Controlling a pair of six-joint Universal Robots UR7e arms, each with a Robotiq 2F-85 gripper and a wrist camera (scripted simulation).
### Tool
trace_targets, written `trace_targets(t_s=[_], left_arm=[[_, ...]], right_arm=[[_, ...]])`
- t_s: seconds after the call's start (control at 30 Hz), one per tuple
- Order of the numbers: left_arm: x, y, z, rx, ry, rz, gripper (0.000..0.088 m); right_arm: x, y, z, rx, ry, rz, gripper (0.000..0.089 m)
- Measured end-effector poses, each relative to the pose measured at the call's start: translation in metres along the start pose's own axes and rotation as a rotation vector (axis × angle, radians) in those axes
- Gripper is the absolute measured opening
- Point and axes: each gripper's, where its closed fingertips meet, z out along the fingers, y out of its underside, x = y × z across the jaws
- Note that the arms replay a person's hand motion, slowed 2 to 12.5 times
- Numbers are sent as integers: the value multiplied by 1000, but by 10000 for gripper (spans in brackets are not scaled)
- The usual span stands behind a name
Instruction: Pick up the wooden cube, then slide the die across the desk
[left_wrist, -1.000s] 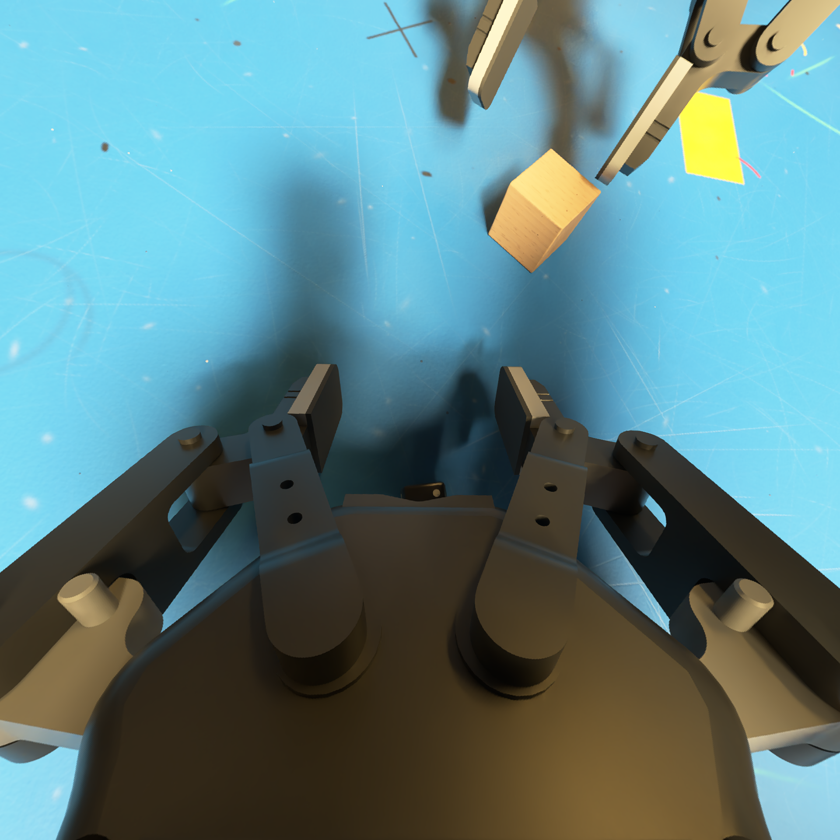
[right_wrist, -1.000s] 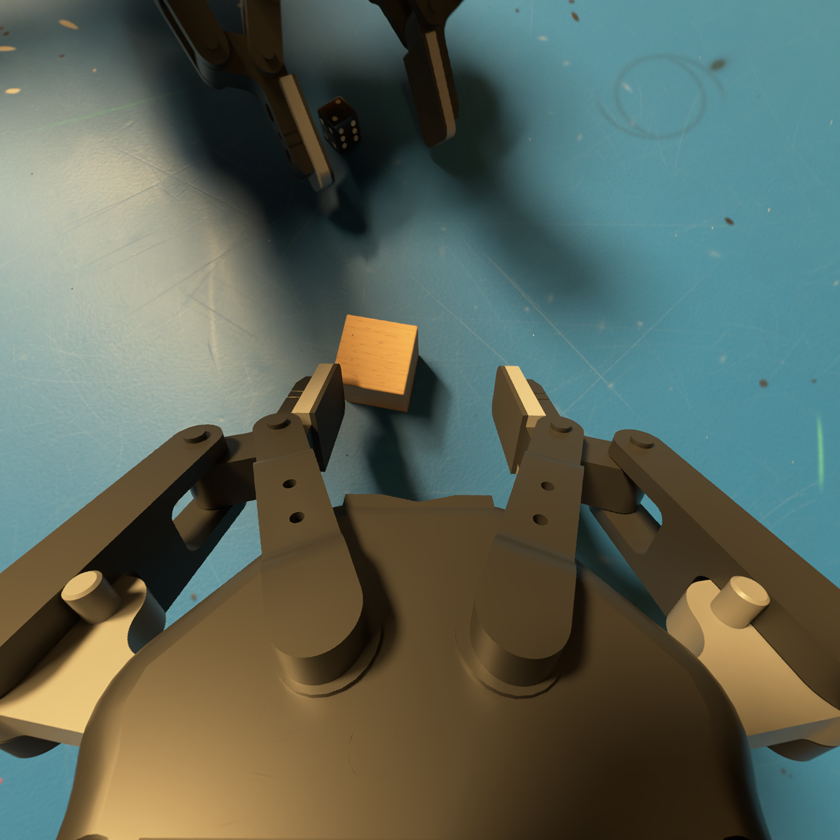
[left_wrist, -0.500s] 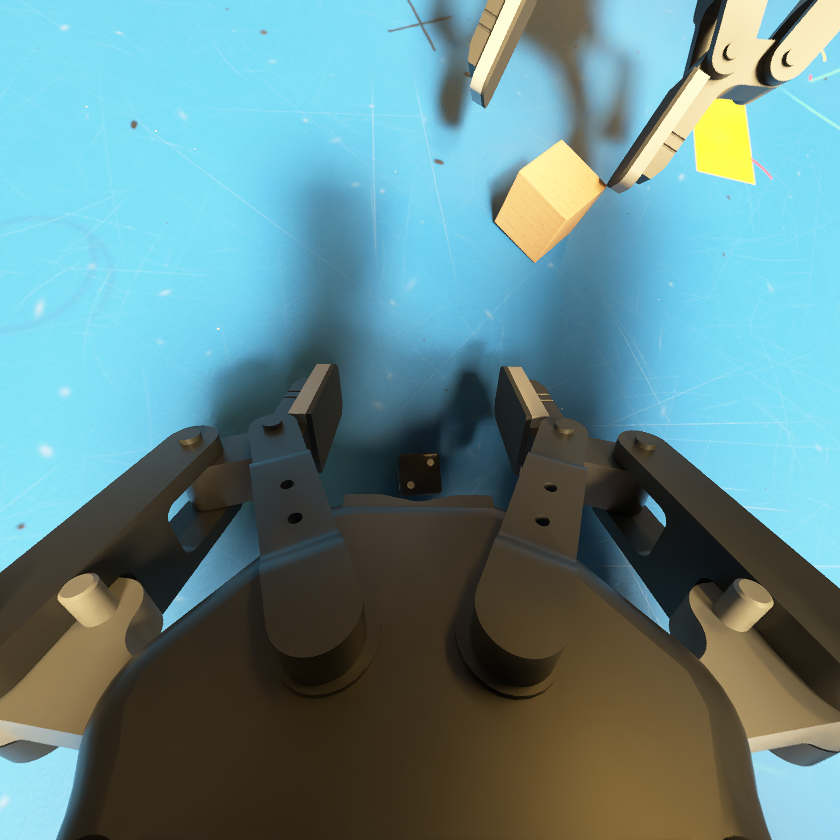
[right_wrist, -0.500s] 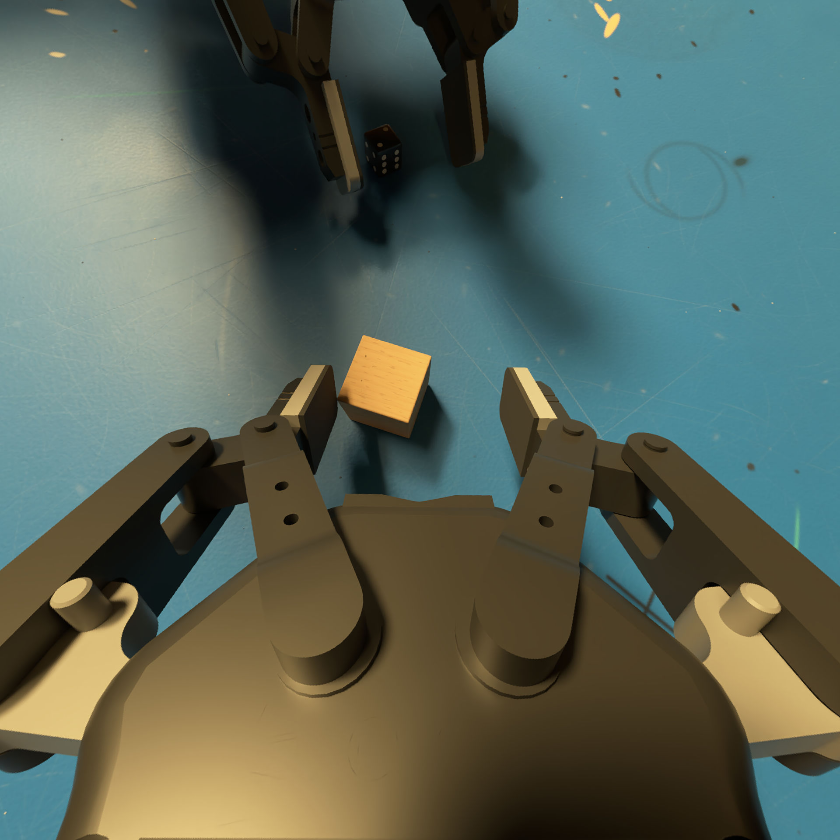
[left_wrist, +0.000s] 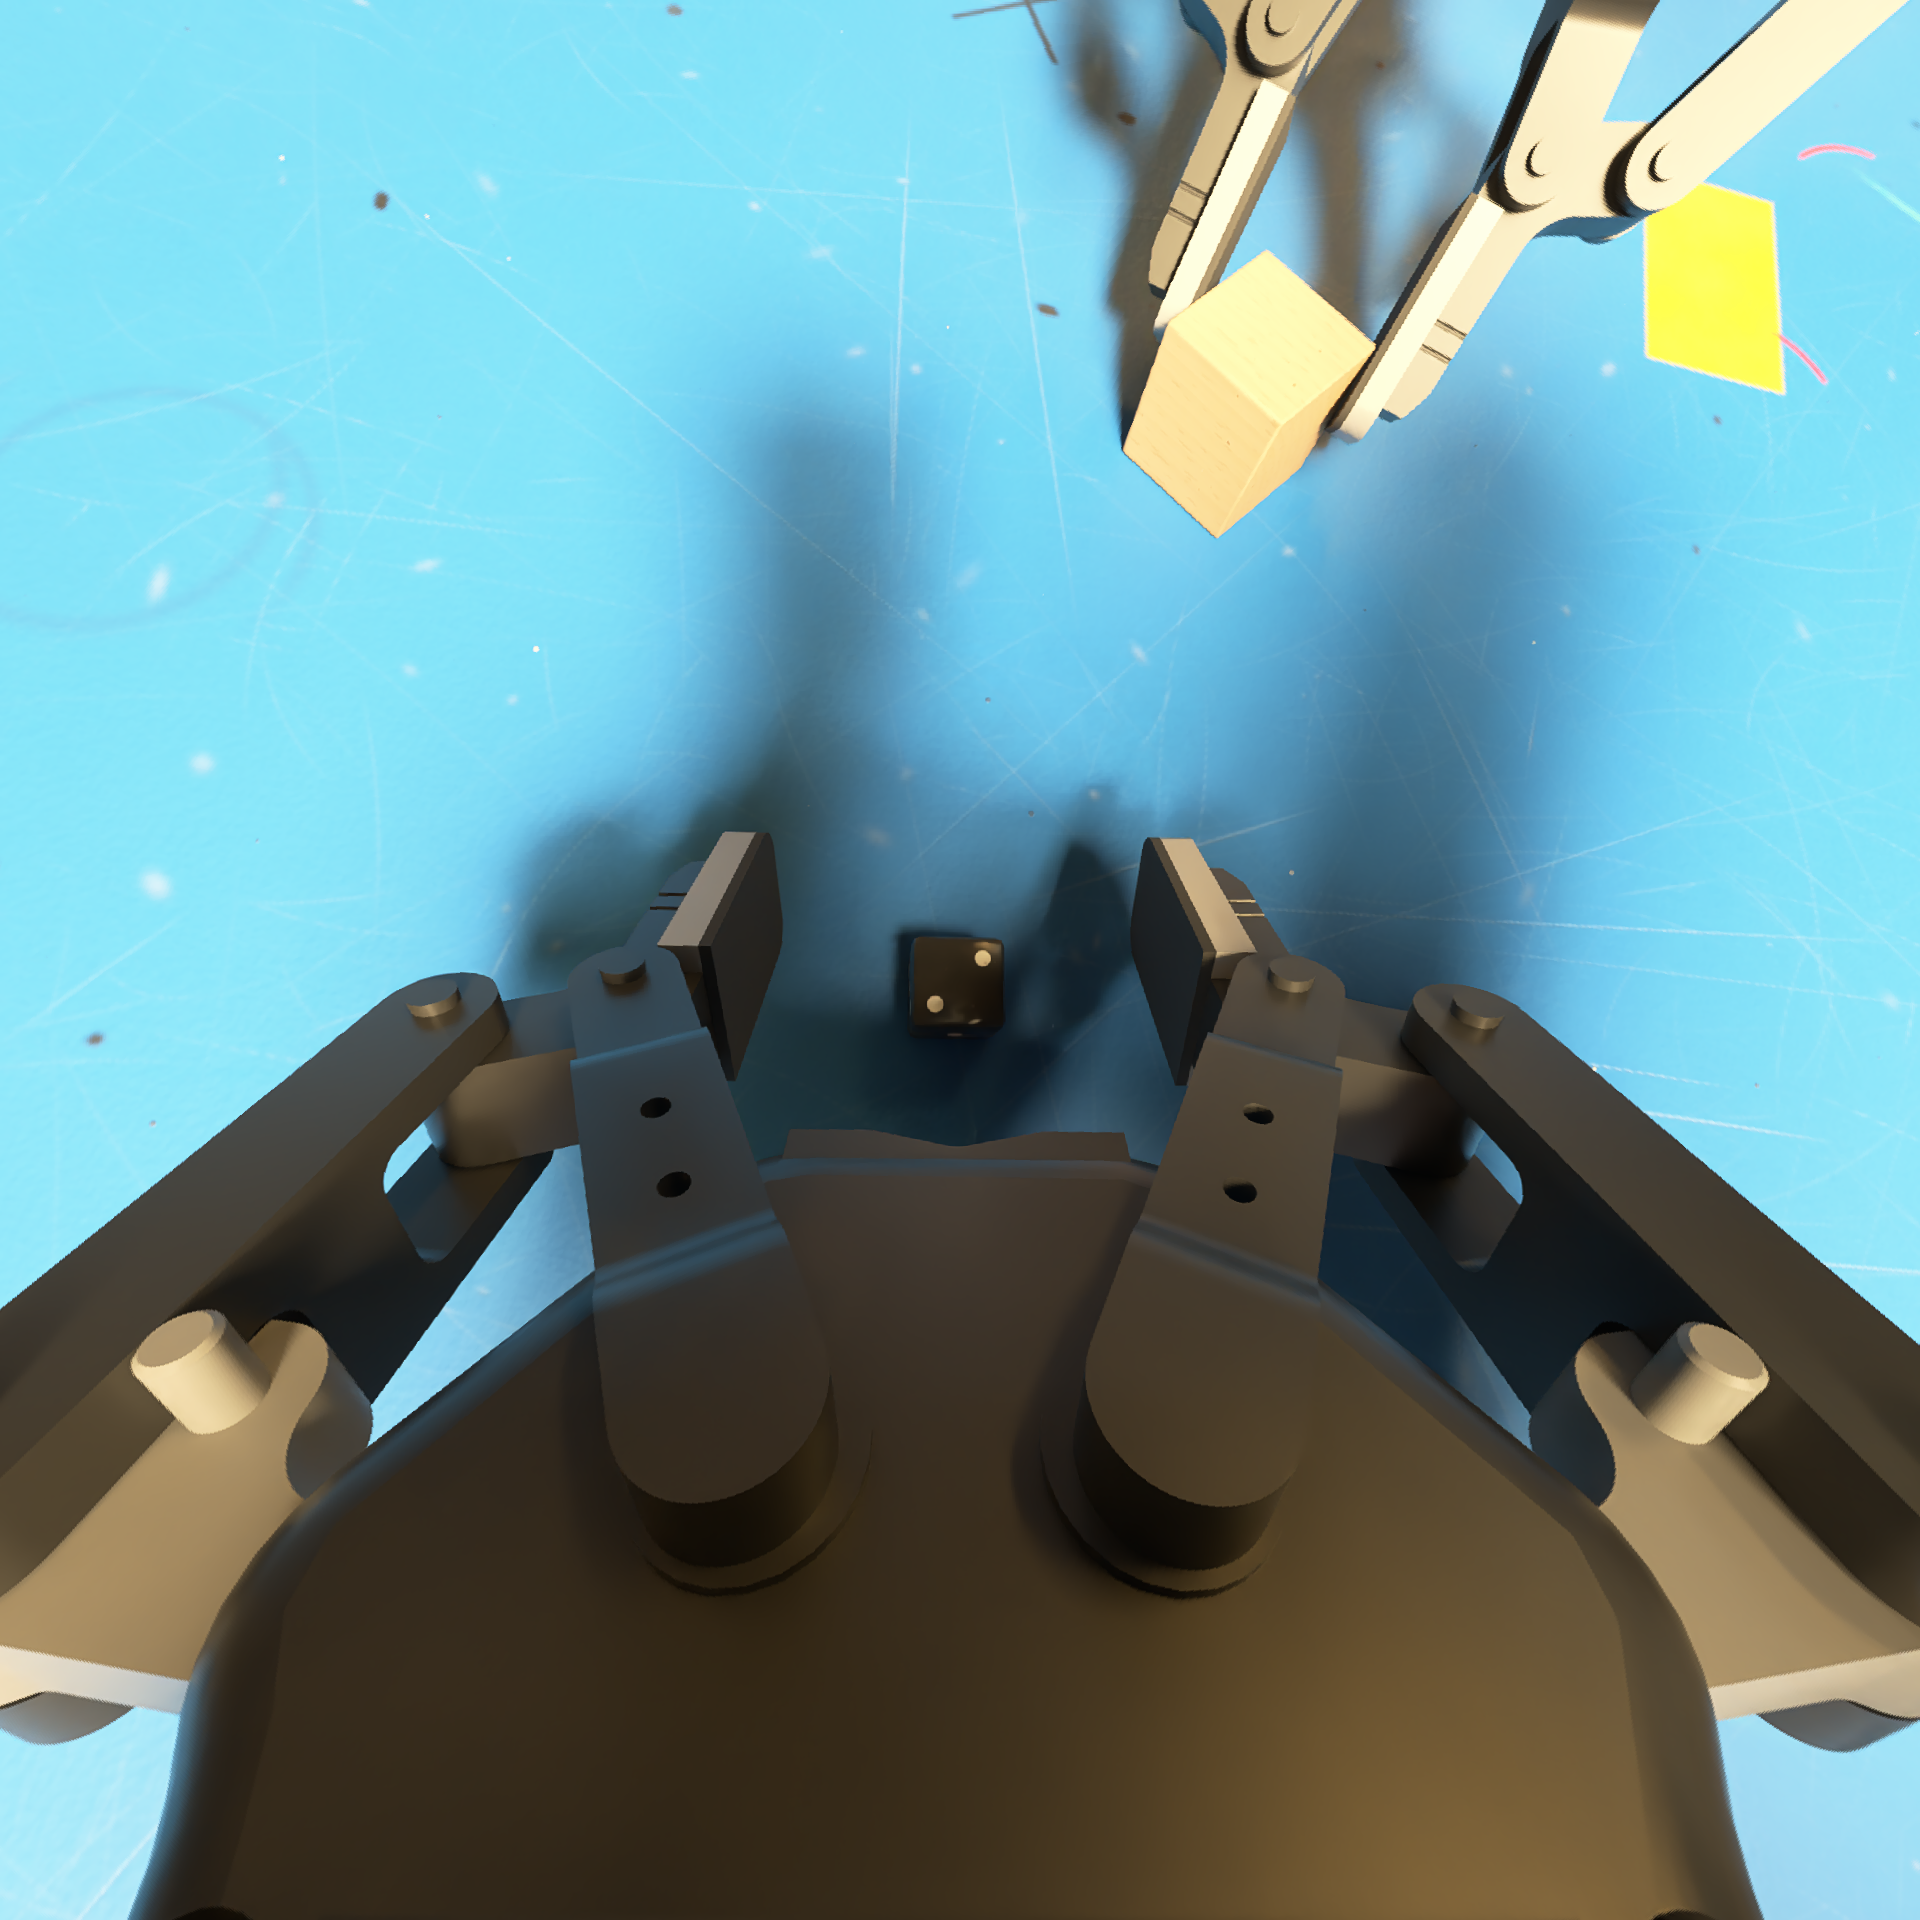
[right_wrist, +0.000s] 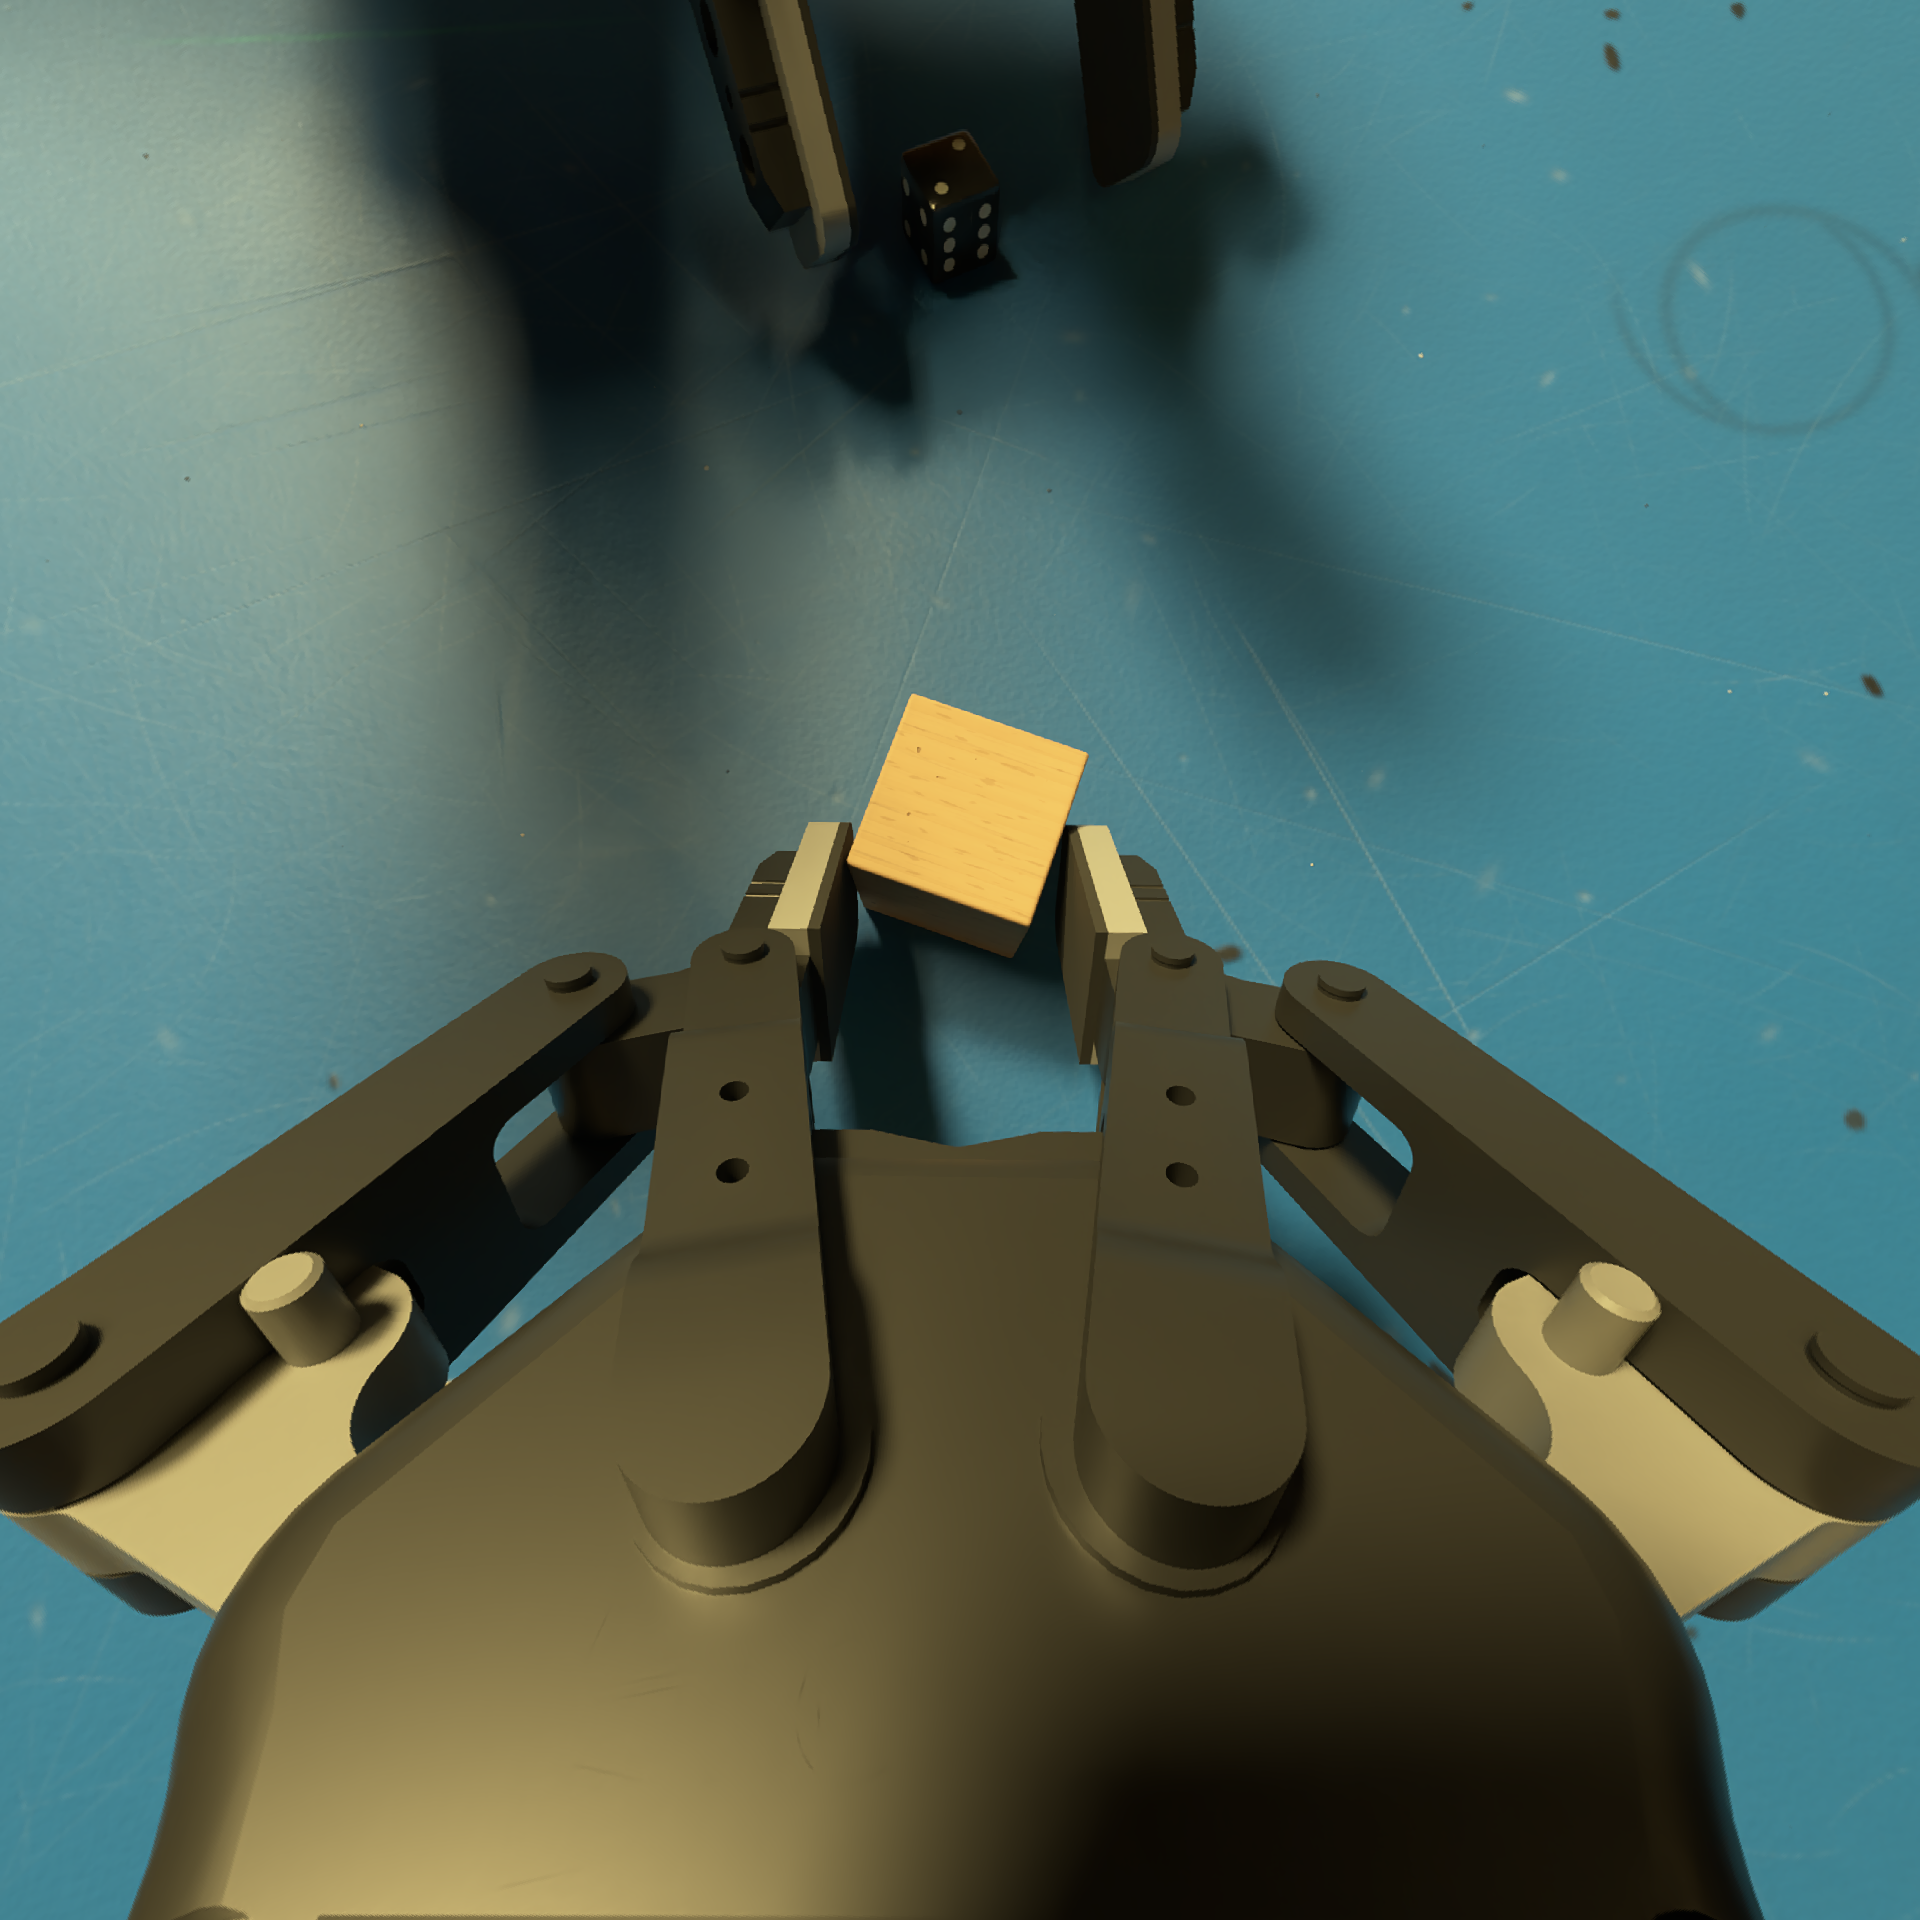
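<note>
The wooden cube (right_wrist: 968, 821) sits between the fingers of my right gripper (right_wrist: 958, 883), which is shut on its near part, low over the blue desk. In the left wrist view the cube (left_wrist: 1242, 390) shows at the top right, pinched by the right gripper (left_wrist: 1262, 384). The small black die (left_wrist: 956, 985) with white pips lies on the desk between the fingers of my left gripper (left_wrist: 956, 925), which is open and does not touch it. In the right wrist view the die (right_wrist: 951, 208) stands at the top between the left gripper's fingers (right_wrist: 805, 156).
The scratched blue desk (left_wrist: 416, 520) has a yellow patch (left_wrist: 1709, 291) at the far right behind the right gripper. A faint ring mark (right_wrist: 1777, 312) lies right of the die. Dark shadows of both arms fall between cube and die.
My right gripper has closed its fingers onto the wooden cube, which turned slightly. My left gripper has moved so the die now lies between its open fingers.
</note>
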Motion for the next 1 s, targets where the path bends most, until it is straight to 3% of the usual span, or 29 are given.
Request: trace_targets(t_s=[0.3, 0.57, 0.87, 1.0], left_arm=[[-2, 6, -5, -3, -23, -22, 585], [-3, 11, -7, -16, -29, -22, 441], [1, 10, -6, -11, 5, -24, 166], [1, 9, -4, -13, 16, -22, 168]], right_arm=[[2, -6, 4, -12, 0, -25, 348], [7, -19, 2, 49, 19, 7, 348], [15, -28, -5, 119, 41, 77, 348], [16, -30, -7, 140, 48, 101, 348]])
